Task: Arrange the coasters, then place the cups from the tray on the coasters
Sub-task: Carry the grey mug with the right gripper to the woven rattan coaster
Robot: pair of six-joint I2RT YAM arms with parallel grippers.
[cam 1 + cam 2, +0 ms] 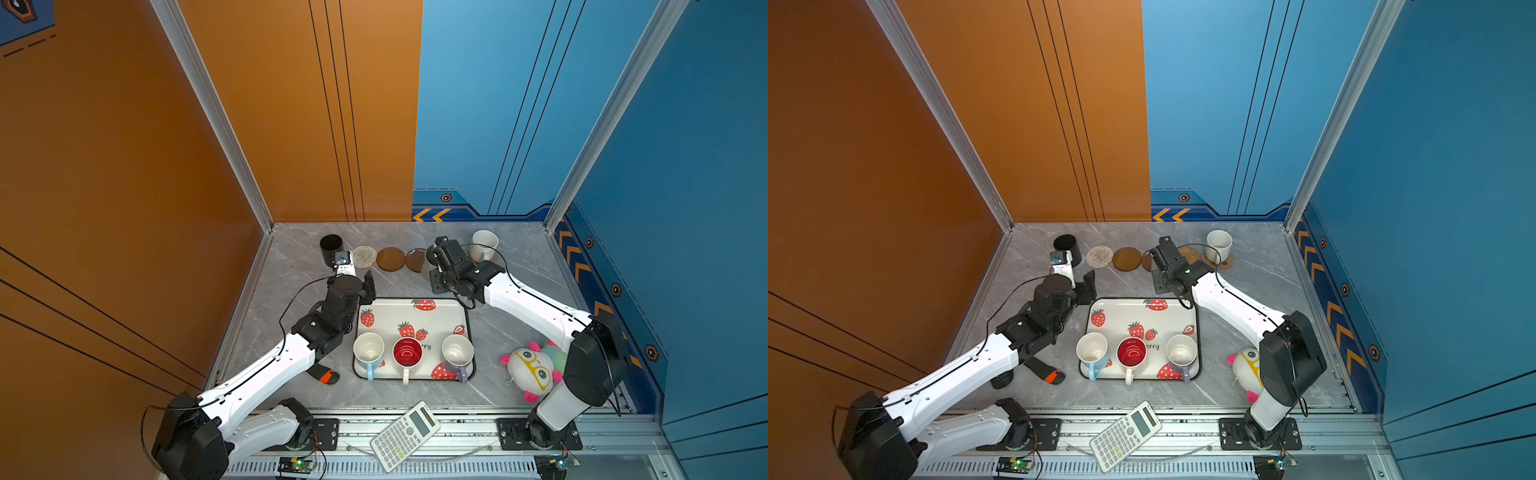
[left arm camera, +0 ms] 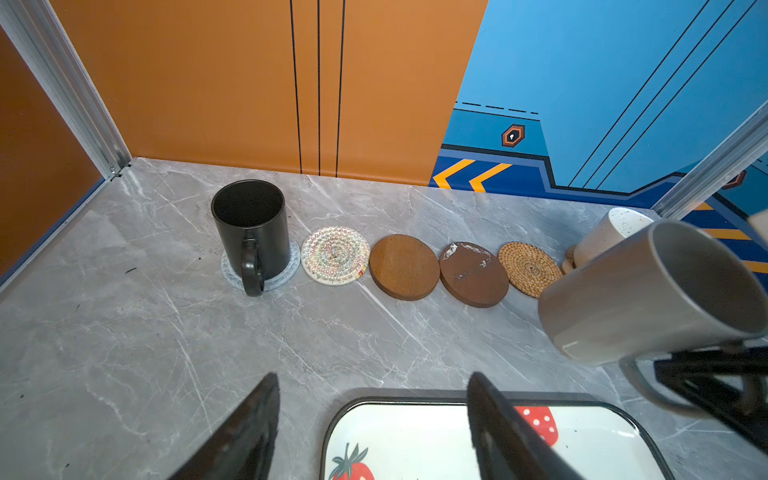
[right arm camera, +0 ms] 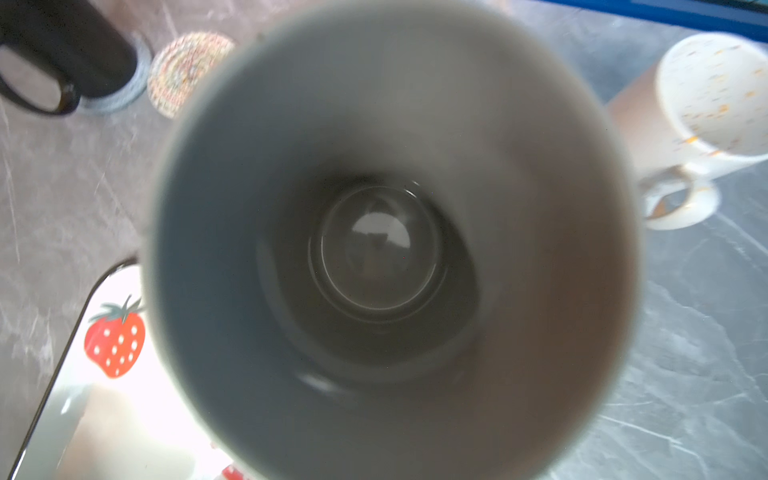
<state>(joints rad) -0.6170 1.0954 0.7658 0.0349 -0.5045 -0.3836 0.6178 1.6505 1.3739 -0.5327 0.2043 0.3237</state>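
My right hand (image 2: pixel 702 370) grips the grey mug (image 2: pixel 640 291) by its handle, tilted in the air near the tan coaster (image 2: pixel 528 268). My left hand (image 2: pixel 374 407) is wide and empty, by the tray (image 1: pixel 390 316). Three mugs (image 1: pixel 407 352) stand on it.

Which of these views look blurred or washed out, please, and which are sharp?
Right wrist view: the grey ceramic mug fills the frame, its rim soft, the speckled off-white mug smeared, the white strawberry-print tray washed out. Left wrist view: sharp on the tan woven round coaster. Both top views: crisp and evenly lit.
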